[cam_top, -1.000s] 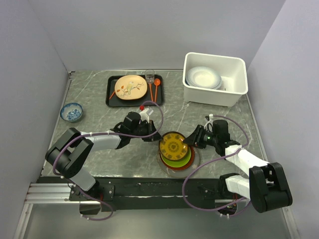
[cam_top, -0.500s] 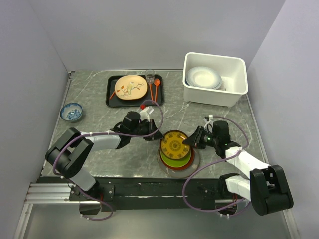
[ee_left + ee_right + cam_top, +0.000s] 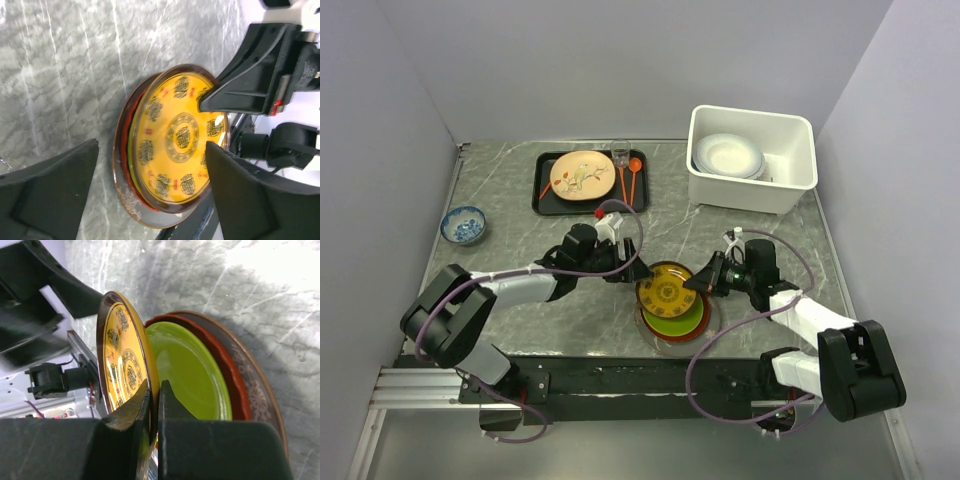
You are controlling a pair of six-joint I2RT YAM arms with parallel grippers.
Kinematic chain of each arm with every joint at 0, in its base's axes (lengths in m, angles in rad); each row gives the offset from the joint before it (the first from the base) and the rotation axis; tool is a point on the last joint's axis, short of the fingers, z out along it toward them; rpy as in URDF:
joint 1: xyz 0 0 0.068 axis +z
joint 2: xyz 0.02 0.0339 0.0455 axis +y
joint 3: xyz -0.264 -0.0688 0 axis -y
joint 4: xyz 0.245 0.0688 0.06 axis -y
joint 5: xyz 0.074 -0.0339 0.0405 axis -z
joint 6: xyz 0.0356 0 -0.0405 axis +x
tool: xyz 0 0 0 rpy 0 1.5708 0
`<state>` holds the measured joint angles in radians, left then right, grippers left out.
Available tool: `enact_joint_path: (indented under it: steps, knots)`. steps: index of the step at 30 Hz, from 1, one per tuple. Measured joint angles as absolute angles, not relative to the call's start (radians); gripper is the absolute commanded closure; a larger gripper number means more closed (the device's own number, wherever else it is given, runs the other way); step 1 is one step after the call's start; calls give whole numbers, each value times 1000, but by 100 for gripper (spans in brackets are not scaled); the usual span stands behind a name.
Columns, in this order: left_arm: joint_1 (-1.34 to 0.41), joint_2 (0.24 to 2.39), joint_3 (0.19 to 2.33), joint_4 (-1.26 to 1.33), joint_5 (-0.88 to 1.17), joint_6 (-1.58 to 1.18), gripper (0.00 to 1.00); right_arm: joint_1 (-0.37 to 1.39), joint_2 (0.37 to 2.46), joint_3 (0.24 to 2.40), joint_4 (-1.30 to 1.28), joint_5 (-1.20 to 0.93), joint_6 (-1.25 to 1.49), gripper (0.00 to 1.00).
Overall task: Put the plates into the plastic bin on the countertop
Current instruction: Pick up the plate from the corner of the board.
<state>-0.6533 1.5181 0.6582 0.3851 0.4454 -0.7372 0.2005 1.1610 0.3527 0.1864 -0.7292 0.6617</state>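
A stack of plates [image 3: 672, 318] lies on the countertop [image 3: 560, 322] between my arms. Its top plate, gold-patterned with a dark red rim [image 3: 666, 290] [image 3: 181, 140] [image 3: 121, 356], is tilted up off the lime green plate [image 3: 192, 371]. My right gripper [image 3: 703, 280] [image 3: 154, 396] is shut on the gold plate's right rim. My left gripper [image 3: 625, 270] [image 3: 150, 195] stands open at the plate's left side, fingers [image 3: 50, 192] apart from it. Under the green plate lie a red one [image 3: 227, 357] and a red-brown patterned one [image 3: 260, 396]. The plastic bin [image 3: 750, 195] at the back right holds white plates [image 3: 728, 155].
A black tray [image 3: 546, 195] at the back holds a cream floral plate [image 3: 582, 175] and orange spoons [image 3: 633, 175]. A small blue-patterned bowl [image 3: 464, 225] sits at the far left. Grey walls close in the countertop on three sides.
My left gripper has opened and let go of the gold plate's left rim. My right gripper has closed on its right rim, and the plate now tilts on that grip.
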Motion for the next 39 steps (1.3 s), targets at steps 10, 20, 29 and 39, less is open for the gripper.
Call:
enact_joint_path:
  steps: [10, 20, 29, 39]
  knots:
    - [-656, 1471, 659, 324, 385, -707, 1, 201, 1173, 357, 181, -715, 656, 100]
    - [-656, 1472, 693, 295, 336, -690, 1, 201, 1033, 357, 116, -643, 648, 100]
    - [-656, 1402, 705, 237, 284, -662, 1, 201, 1037, 382, 67, -583, 625, 100]
    - [-654, 1272, 668, 191, 202, -647, 1, 200, 1221, 602, 7, -574, 553, 100]
